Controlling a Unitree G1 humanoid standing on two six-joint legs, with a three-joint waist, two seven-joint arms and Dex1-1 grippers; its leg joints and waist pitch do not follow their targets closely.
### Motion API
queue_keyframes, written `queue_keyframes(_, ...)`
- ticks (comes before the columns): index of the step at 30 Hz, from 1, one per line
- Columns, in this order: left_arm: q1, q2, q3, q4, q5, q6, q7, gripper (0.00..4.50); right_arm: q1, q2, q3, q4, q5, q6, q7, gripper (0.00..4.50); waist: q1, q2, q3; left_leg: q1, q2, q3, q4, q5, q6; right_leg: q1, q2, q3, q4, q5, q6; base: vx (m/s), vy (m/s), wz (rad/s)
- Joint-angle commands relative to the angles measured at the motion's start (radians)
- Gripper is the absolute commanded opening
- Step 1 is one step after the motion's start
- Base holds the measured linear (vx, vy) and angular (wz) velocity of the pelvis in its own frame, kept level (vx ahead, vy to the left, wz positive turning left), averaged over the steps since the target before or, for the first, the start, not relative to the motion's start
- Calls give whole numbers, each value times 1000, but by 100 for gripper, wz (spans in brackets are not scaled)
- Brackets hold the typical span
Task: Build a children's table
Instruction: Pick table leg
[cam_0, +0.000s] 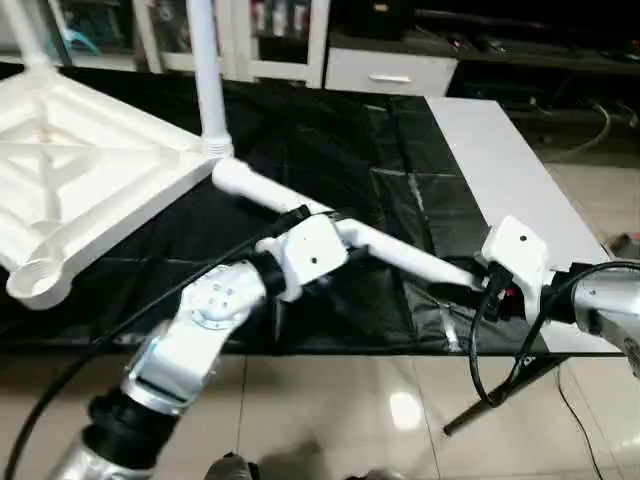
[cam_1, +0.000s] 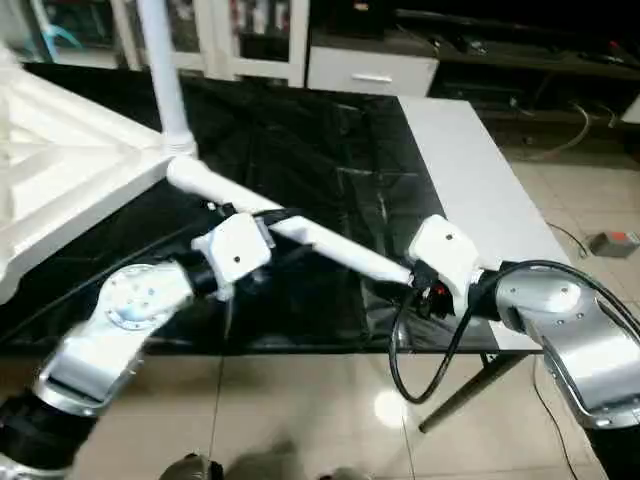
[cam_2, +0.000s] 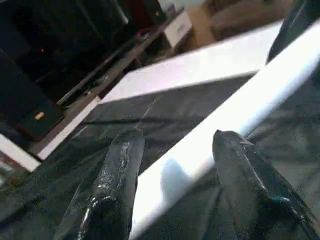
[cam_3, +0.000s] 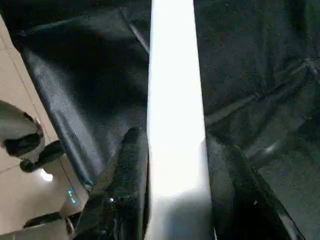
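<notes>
Lying upside down at the left of the black-covered work surface (cam_0: 340, 150): white table top (cam_0: 70, 190), X-ribbed underside up, two legs (cam_0: 205, 70) already standing upright in the right and far corner sockets, an open round socket (cam_0: 35, 283) showing at the near corner. Being carried across the middle: a third white tapered leg (cam_0: 400, 255), roughly level, thick end (cam_0: 228, 178) lying just beside the corner where a fitted leg stands. Gripping it at mid-length: left gripper (cam_2: 170, 190), black fingers (cam_2: 112, 175) standing either side of the tube with a little gap on one side, so loosely closed around it rather than pinching hard. Gripping it near the thin end: right gripper (cam_3: 175, 185), fingers (cam_3: 127, 170) pressed against both flanks of the tube. Judging the step as bringing this leg to a free socket; probably calling for swinging the thick end toward the open near socket, tipping the tube upright, keeping both holds aligned to avoid twisting, then pressing straight down along the socket axis. Risk: knocking a fitted leg while swinging. Surrounding: black sheeting wrinkled over a white tabletop (cam_0: 510, 170), pale glossy floor tiles (cam_0: 330, 400) below, white cabinets (cam_0: 380, 70) and dark shelving behind, cables hanging by the right forearm.
</notes>
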Motion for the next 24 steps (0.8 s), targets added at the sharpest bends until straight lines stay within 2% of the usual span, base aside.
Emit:
queue_keyframes(1,-37,35,-31,16,84,-37,-46,255,-37,-24,-3,2,-23,-13,17,122,-1,-9,-69,14,52,-20,-87,-176,39,29,-78,47,-91,-206,-150,0,0,0)
queue_keyframes(3,-79,63,-35,45,145,-63,-23,255,-73,-32,0,10,-31,-15,24,122,-2,-10,-74,16,53,-17,-80,-120,44,32,-81,47,-81,-119,-168,0,0,0)
queue_keyframes(5,-99,78,-44,62,158,-81,-22,255,-90,-35,-1,8,-27,-12,24,122,0,-6,-81,16,52,-15,-73,-52,64,35,-80,46,-66,0,-201,0,0,0)
queue_keyframes(6,-105,88,-52,71,165,-93,-29,255,-96,-37,1,5,-27,-12,25,122,2,-6,-85,14,52,-14,-68,1,85,38,-78,45,-56,88,-221,0,0,0)
queue_keyframes(7,-118,114,-75,87,173,-112,-74,255,-105,-47,13,-3,-31,-14,38,122,3,-11,-83,10,50,-11,-67,18,100,38,-76,44,-54,127,-234,0,0,0)
queue_keyframes(11,-158,113,-75,130,206,-139,-57,255,-111,-53,35,-24,-32,-4,65,122,7,-11,-81,15,54,-6,-70,-17,104,38,-81,45,-57,87,-250,0,0,0)
queue_keyframes(12,-172,104,-72,145,219,-147,-43,255,-112,-52,40,-30,-30,-1,71,122,8,-10,-81,16,56,-5,-70,-36,99,37,-81,45,-60,59,-252,0,0,0)
queue_keyframes(13,-178,96,-70,153,215,-149,-48,275,-115,-49,43,-35,-29,1,72,122,9,-11,-80,16,56,-4,-70,-45,96,37,-81,46,-62,46,-249,0,0,0)
queue_keyframes(15,-177,79,-60,159,175,-141,-72,285,-125,-39,50,-43,-28,7,66,122,15,-11,-78,20,59,-2,-74,-78,70,35,-85,47,-65,-8,-248,0,0,0)
queue_keyframes(17,-177,71,-58,164,159,-138,-77,294,-132,-35,54,-46,-28,13,64,122,18,-8,-78,22,60,-1,-75,-105,51,31,-86,48,-69,-52,-240,0,0,0)
queue_keyframes(20,-189,74,-72,190,193,-156,-56,330,-137,-33,56,-61,-28,16,62,122,22,-1,-78,22,59,-1,-76,-117,41,29,-84,49,-71,-62,-229,0,0,0)
queue_keyframes(24,-197,89,-90,230,237,-194,-68,351,-142,-39,52,-75,-29,25,66,122,22,-1,-79,22,59,-2,-77,-130,32,29,-82,48,-74,-79,-213,0,0,0)
